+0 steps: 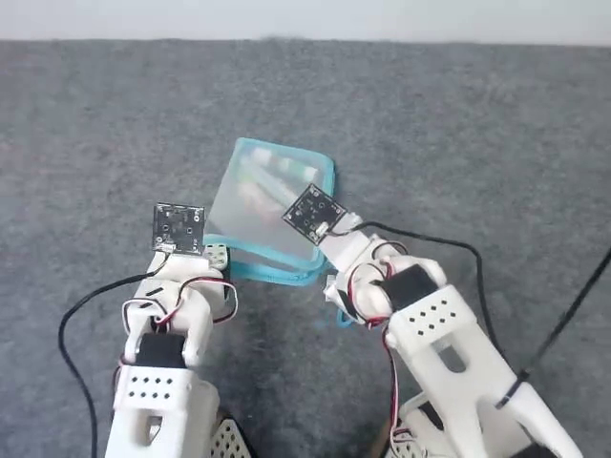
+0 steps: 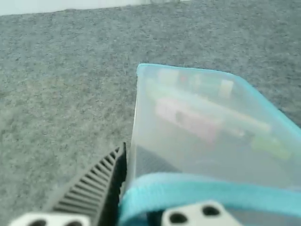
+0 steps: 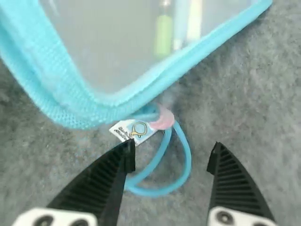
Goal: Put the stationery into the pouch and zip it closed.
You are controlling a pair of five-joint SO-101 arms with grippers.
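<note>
A translucent pouch (image 1: pixel 263 200) with teal trim lies mid-table, with stationery (image 2: pixel 188 120) in pink and green inside it. My left gripper (image 2: pixel 141 197) is shut on the pouch's near teal edge (image 2: pixel 202 190), which runs between its ridged black finger (image 2: pixel 96 186) and the white jaw. My right gripper (image 3: pixel 171 150) hangs open over the pouch's (image 3: pixel 117 42) corner. The zipper's blue cord loop (image 3: pixel 162 181) lies between its fingers, fixed to a pink bead (image 3: pixel 163 117) beside a white tag (image 3: pixel 133 131). A green pen (image 3: pixel 163 28) shows through the pouch wall.
Grey carpet-like mat (image 1: pixel 458 124) covers the table all round the pouch. Both arms stand at the near edge, the left arm (image 1: pixel 167 324) and the right arm (image 1: pixel 420 315), with black cables trailing beside them.
</note>
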